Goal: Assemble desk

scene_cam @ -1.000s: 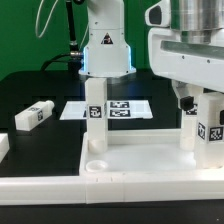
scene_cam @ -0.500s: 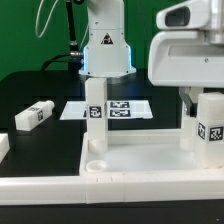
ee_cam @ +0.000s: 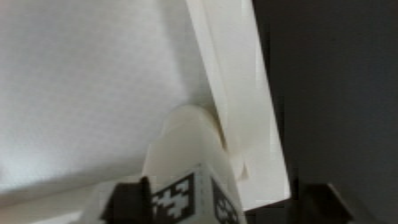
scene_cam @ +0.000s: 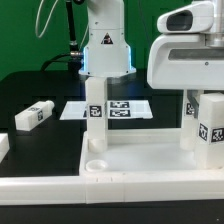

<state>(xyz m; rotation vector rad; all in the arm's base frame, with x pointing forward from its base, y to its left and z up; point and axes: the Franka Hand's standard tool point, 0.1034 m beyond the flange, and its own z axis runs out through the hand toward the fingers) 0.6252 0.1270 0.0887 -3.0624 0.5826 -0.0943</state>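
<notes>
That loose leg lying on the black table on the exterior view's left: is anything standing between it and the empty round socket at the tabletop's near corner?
Nothing visible blocks it. The loose leg lies on open black table, and the empty socket sits uncovered in the tabletop. The nearest thing is the upright leg just behind that socket, beside the path rather than across it.

White tabletop (scene_cam: 140, 165), upright tagged legs (scene_cam: 95, 112).

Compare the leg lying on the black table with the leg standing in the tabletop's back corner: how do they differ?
The loose leg lies on its side on the bare table, away from the tabletop. The standing leg is upright in a corner of the tabletop. Both are blocky, white and carry square tags.
</notes>
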